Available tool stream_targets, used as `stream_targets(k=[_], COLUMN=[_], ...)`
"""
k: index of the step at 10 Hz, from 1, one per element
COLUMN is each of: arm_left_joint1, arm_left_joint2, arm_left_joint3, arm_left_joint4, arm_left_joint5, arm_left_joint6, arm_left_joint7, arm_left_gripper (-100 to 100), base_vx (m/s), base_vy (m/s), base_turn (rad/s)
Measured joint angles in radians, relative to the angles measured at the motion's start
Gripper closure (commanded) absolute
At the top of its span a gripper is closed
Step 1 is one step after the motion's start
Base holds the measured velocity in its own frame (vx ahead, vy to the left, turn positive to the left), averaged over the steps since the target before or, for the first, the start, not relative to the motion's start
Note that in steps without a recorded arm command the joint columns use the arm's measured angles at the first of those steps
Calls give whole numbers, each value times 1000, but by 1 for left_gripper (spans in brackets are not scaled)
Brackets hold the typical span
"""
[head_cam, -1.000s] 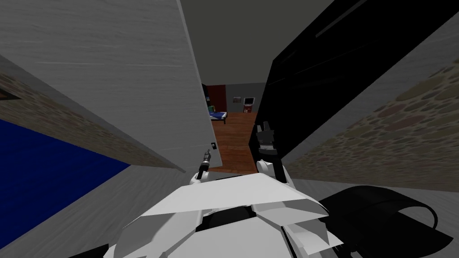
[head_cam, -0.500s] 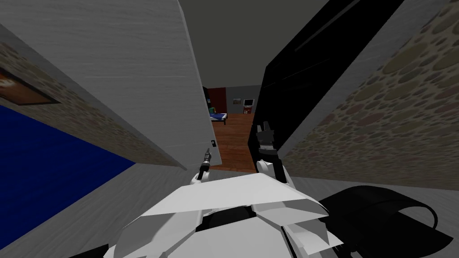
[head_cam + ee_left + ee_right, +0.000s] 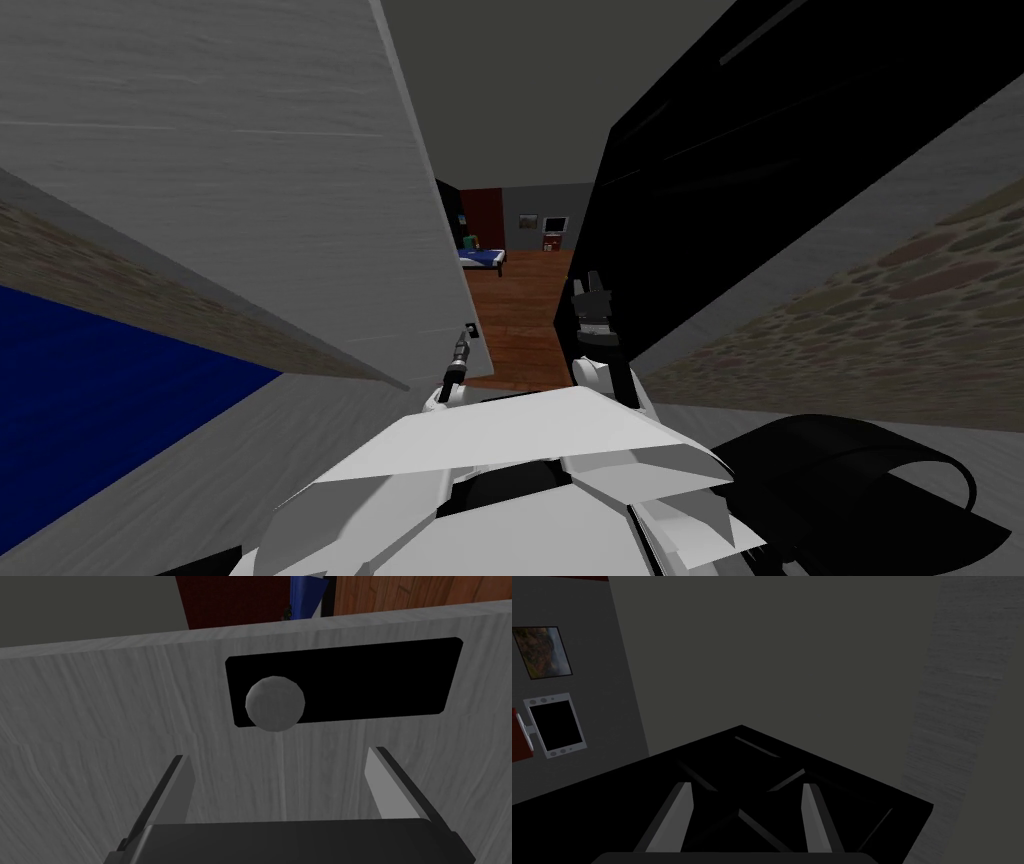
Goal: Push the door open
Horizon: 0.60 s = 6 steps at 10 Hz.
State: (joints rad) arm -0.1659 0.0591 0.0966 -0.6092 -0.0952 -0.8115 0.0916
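Observation:
The grey wood-grain door [image 3: 300, 200] stands ajar on my left, its free edge toward the gap. A round grey knob [image 3: 275, 703] sits on a black plate [image 3: 380, 681] on the door's face [image 3: 100, 726]. My left gripper [image 3: 276, 755] is open, facing the door just short of the knob, with nothing between its fingers. In the head view the left gripper [image 3: 462, 345] points at the knob [image 3: 473, 326] near the door's edge. My right gripper [image 3: 590, 290] is raised in the gap beside a black area [image 3: 720, 180]. The right gripper [image 3: 745, 786] is open and empty.
Through the gap lies a room with a reddish wood floor [image 3: 520, 310], a blue bed [image 3: 482, 258] and a wall screen [image 3: 555, 224]. Stone-patterned walls [image 3: 880, 320] flank the doorway. A blue surface [image 3: 90, 390] lies at the far left.
My head camera has swung a little. The door's free edge now shows slightly further left, so the gap looks wider. Both arms hold their places.

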Motion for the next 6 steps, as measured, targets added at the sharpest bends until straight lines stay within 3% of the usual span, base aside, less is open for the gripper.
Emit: stream_targets(k=[3,4,6], arm_left_joint1=[2,1,1], arm_left_joint2=[-6,-7,-6], arm_left_joint3=[6,6,6], arm_left_joint4=[5,5,5], arm_left_joint5=[3,3,3], arm_left_joint6=[-10,-11,-10], arm_left_joint7=[-4,-5,-5], arm_left_gripper=[-100,100,100], base_vx=[157,-17,-26], base_vy=[-9,-2,2], base_turn=[-13,7,-9])
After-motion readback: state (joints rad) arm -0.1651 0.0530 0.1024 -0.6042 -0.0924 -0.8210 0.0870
